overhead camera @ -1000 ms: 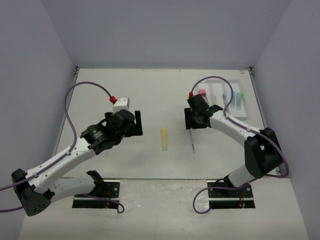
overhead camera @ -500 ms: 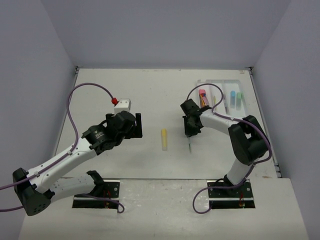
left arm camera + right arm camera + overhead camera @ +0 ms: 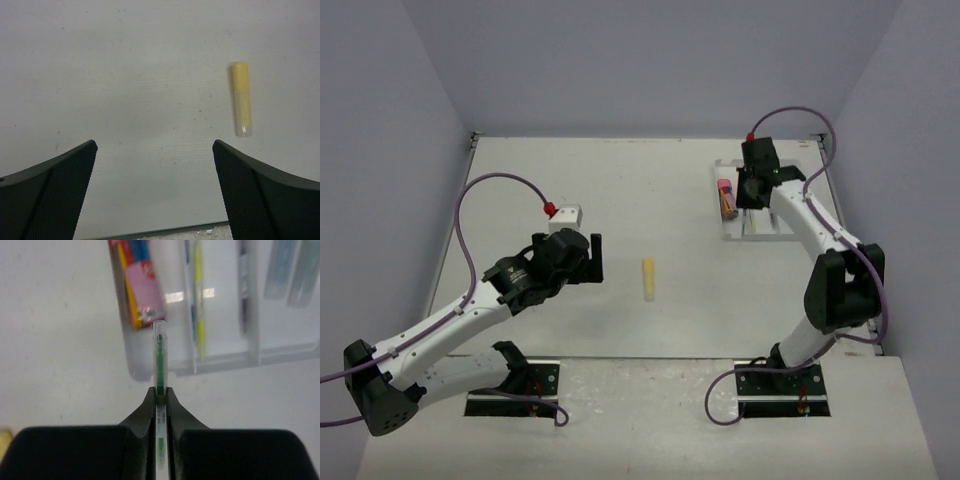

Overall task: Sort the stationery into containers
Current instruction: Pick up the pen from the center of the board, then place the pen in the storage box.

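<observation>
My right gripper (image 3: 159,390) is shut on a thin clear pen with a green refill (image 3: 159,352). It holds the pen above the near edge of the white three-compartment tray (image 3: 150,367). The pen tip points toward the pink-capped tube (image 3: 142,295) in the left compartment. The middle compartment holds a yellow pen (image 3: 198,315) and the right one blue and mint bars (image 3: 282,265). In the top view the right gripper (image 3: 752,188) covers part of the tray (image 3: 750,228). A yellow marker (image 3: 648,278) lies mid-table. My left gripper (image 3: 154,145) stands open and empty to its left, the yellow marker (image 3: 241,100) ahead to the right.
Grey walls close the table on three sides. Both arm bases (image 3: 515,385) sit on the near edge, with purple cables (image 3: 470,200) looping above the arms. The table's near edge (image 3: 150,232) shows just under the left fingers.
The right gripper closed on the thin pen lying mid-table, lifted it and carried it back and right over the tray. The left arm barely moved.
</observation>
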### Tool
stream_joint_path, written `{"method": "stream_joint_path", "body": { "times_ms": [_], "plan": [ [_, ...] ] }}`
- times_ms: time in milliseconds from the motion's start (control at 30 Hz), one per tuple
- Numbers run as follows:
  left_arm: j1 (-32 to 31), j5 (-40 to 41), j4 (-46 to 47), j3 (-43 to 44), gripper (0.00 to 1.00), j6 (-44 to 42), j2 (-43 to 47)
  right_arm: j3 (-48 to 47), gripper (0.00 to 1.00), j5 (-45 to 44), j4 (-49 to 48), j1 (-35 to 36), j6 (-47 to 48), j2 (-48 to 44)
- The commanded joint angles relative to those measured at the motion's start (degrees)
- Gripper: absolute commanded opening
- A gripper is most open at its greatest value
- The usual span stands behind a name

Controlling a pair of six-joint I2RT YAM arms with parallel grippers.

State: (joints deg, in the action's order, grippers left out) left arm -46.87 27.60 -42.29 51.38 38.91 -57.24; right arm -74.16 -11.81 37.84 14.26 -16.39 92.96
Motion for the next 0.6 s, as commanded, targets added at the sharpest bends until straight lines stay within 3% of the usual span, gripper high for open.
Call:
{"method": "stream_joint_path", "body": {
  "times_ms": [0, 100, 233, 567],
  "plan": [
    [0.35, -2.16, 2.86, -1.40, 1.00, -2.17, 2.36, -14.66, 0.00, -7.36, 1.99, -6.27, 8.51, 12.17],
    [0.35, -3.02, 2.86, -1.46, 1.00, -3.22, 2.60, -24.04, 0.00, -5.56, 2.06, -8.50, 8.91, 19.42],
    [0.29, -1.18, 0.33, -0.17, 1.00, -4.50, 3.02, -30.90, 0.04, -10.37, 3.37, -9.01, 11.75, 26.54],
    [0.38, 2.70, -1.22, 1.12, 1.00, -5.85, 3.96, -32.74, 0.50, -7.80, 7.77, -8.92, 10.20, 26.98]
  ]
}}
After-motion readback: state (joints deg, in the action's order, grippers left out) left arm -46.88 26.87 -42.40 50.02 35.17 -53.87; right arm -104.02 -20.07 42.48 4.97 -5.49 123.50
